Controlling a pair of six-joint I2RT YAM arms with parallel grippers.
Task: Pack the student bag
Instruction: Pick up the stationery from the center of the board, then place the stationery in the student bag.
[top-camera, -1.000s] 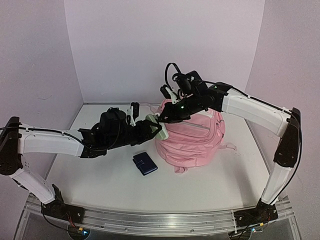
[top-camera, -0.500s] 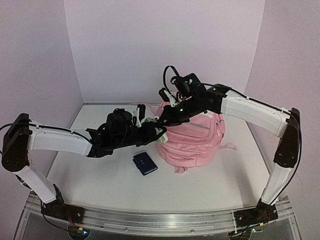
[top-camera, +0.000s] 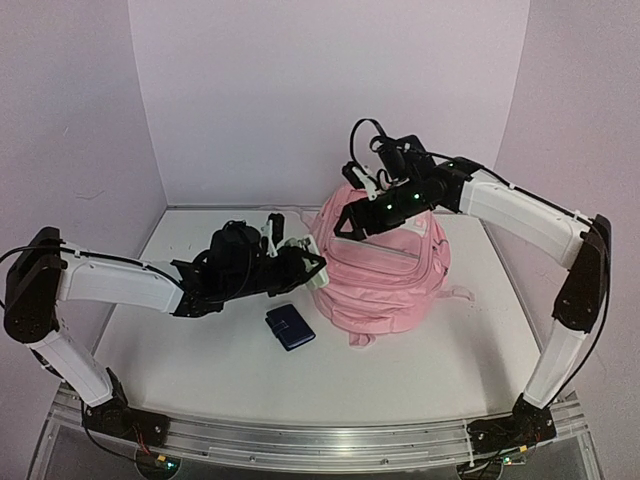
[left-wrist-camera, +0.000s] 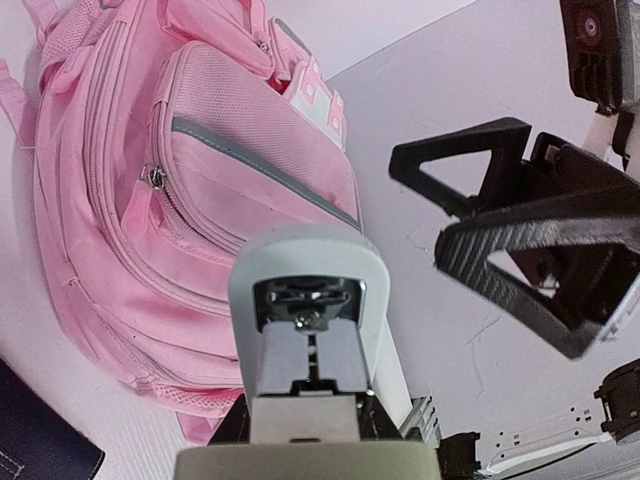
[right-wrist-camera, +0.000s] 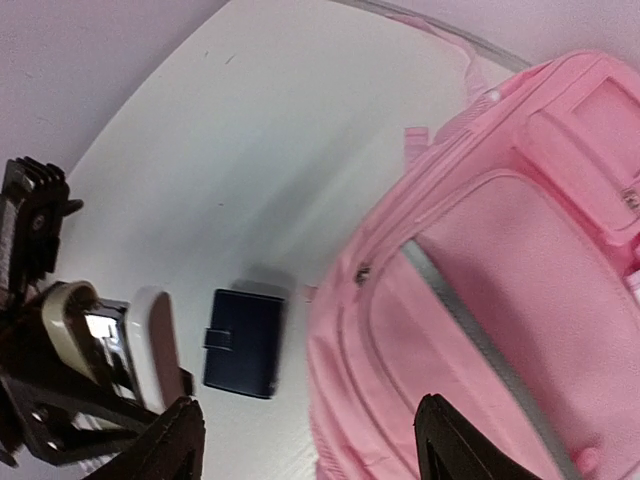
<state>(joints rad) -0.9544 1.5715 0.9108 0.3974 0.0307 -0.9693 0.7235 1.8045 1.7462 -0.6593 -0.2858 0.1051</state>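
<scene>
The student bag (top-camera: 385, 275), a big soft pink backpack, lies on the white table with its zip pockets facing up (left-wrist-camera: 200, 200) (right-wrist-camera: 500, 300). My left gripper (top-camera: 293, 264) is shut on a white and grey stapler (top-camera: 308, 262) (left-wrist-camera: 305, 300) and holds it just left of the bag's edge. The stapler hides the left gripper (left-wrist-camera: 315, 430) fingers in the left wrist view. My right gripper (top-camera: 350, 222) (right-wrist-camera: 310, 445) hangs open and empty above the bag's upper left part. Its black fingers (left-wrist-camera: 520, 230) show at the right of the left wrist view. The stapler (right-wrist-camera: 150, 340) also shows in the right wrist view.
A dark blue wallet (top-camera: 290, 327) (right-wrist-camera: 243, 342) lies flat on the table just in front of the bag's left corner, below the stapler. The bag's straps (top-camera: 460, 293) trail to the right. White walls close in the table at the back and both sides.
My right gripper has opened and moved to the right, away from the bag's left edge. My left gripper has lowered the stapler a little.
</scene>
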